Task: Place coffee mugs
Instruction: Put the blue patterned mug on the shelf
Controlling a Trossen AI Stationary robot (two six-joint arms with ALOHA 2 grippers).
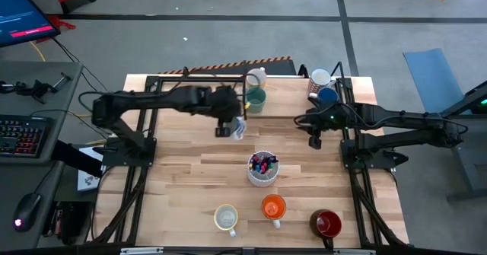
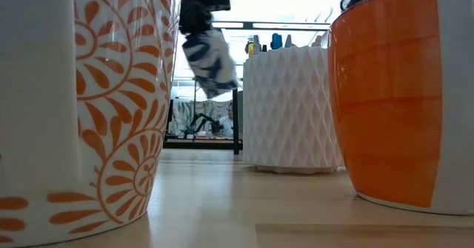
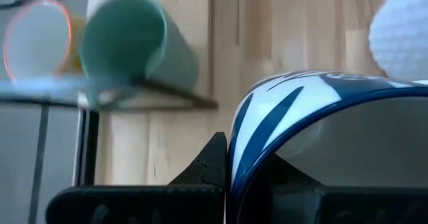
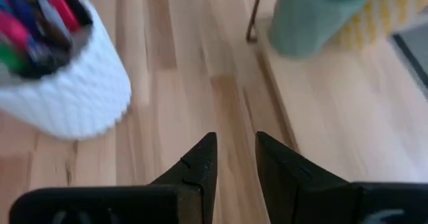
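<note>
Nearest the low camera: cream mug [image 2: 89, 107] w/ orange leaf print and orange mug [image 2: 400, 92], both on the bench [image 1: 183, 179] front edge beside a dark red mug [image 1: 327, 224]. Left tool [image 1: 226, 127], above bench centre, is clenched on a blue-and-white mug [image 2: 211, 59], lifted. Right tool [image 4: 234, 160] hangs released, gripping nothing, nr the right edge. Pen cup [image 1: 262, 167] mid-bench. Teal mug [image 1: 255, 98] + 3 more at back edge.

White-and-blue patterned mug [image 1: 238, 128]: lifted off the table [image 1: 183, 186], tilted. Teal mug [image 1: 256, 98], pale yellow mug [image 1: 257, 78]: far edge. Blue [image 1: 328, 95] and possibly white [image 1: 320, 78]: far right. Cream [image 1: 226, 218], orange [image 1: 273, 207], dark red [image 1: 326, 224]: near edge.
</note>
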